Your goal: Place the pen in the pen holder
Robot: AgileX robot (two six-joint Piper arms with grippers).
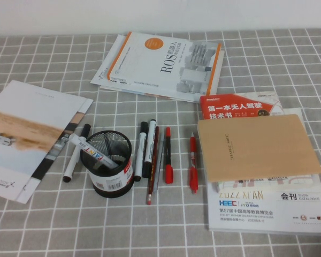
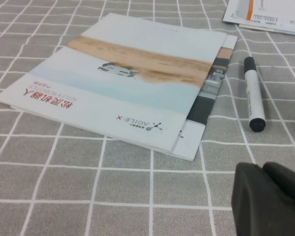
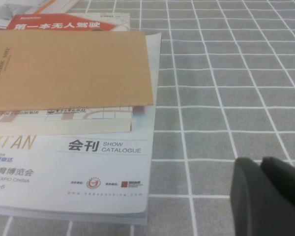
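Observation:
The pen (image 1: 94, 152), an all-white marker with coloured lettering, stands tilted inside the pen holder (image 1: 111, 172). Its upper end sticks out over the rim toward the far left. The holder is a black mesh cup with a white barcode sticker, standing left of centre in the high view. Only a bit of the right gripper shows in the high view. My left gripper (image 2: 263, 168) is shut and empty, low over the cloth near the brochure's corner. My right gripper (image 3: 261, 161) is shut and empty, over the bare cloth beside the catalogue.
A white marker with a black cap (image 1: 75, 154) lies left of the holder and also shows in the left wrist view (image 2: 253, 93). More markers and red pens (image 1: 168, 155) lie to its right. A brochure (image 1: 27, 134), a book (image 1: 166, 64) and a brown notebook on catalogues (image 1: 257, 147) surround them.

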